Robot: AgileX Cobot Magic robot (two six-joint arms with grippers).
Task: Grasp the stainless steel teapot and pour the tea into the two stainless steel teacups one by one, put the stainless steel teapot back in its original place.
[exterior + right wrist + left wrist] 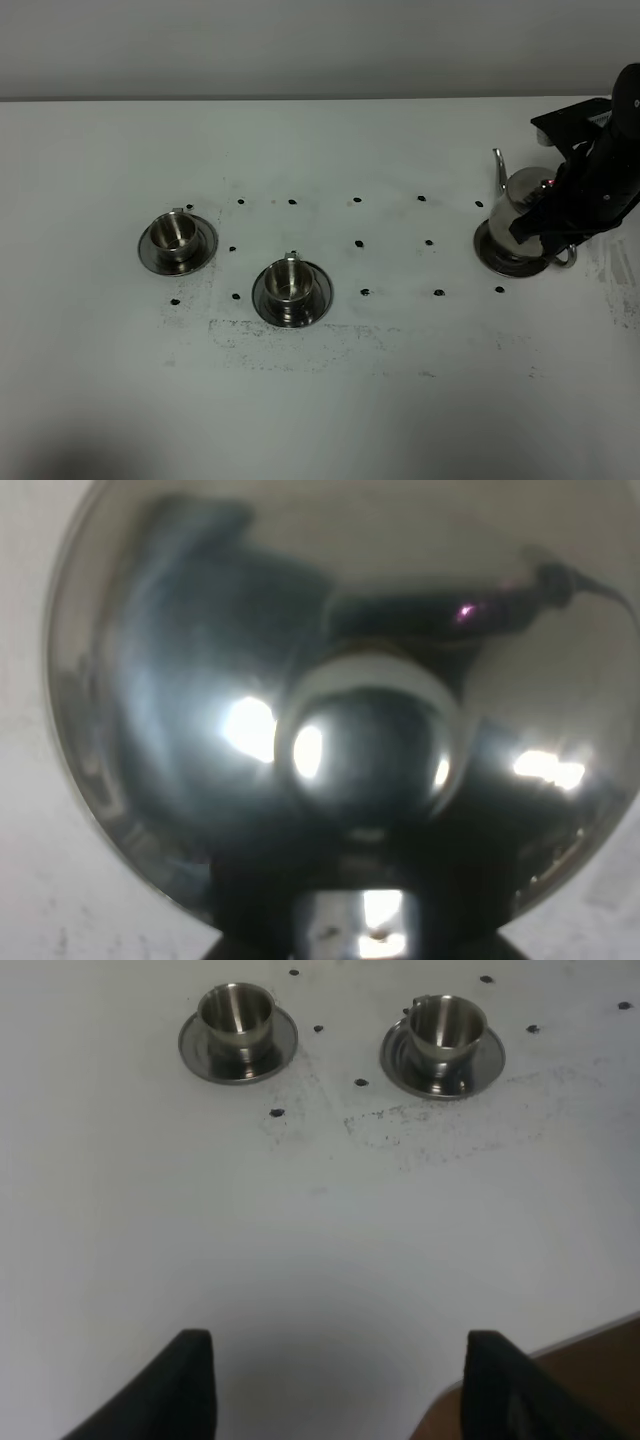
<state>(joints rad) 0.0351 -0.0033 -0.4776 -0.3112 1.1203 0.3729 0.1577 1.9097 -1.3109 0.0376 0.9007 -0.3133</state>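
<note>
1. White table (320, 400): scuffed, with black dot marks (358, 244); fills the high view.
2. Stainless steel teapot (512, 212): upright on the table at right of frame, lid down.
3. Right gripper (552, 228): closed tight at the teapot's handle side.
4. Left gripper (340, 1390): fingers wide apart, holding nothing, above the table.
5. Two stainless steel teacups: one at left (173, 234), one lower centre (288, 282), apart, each on a saucer (150, 258).

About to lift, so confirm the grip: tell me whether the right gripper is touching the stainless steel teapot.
Touching. The right wrist view shows the right gripper with its dark fingers closed on the shiny handle strip of the stainless steel teapot.
</note>
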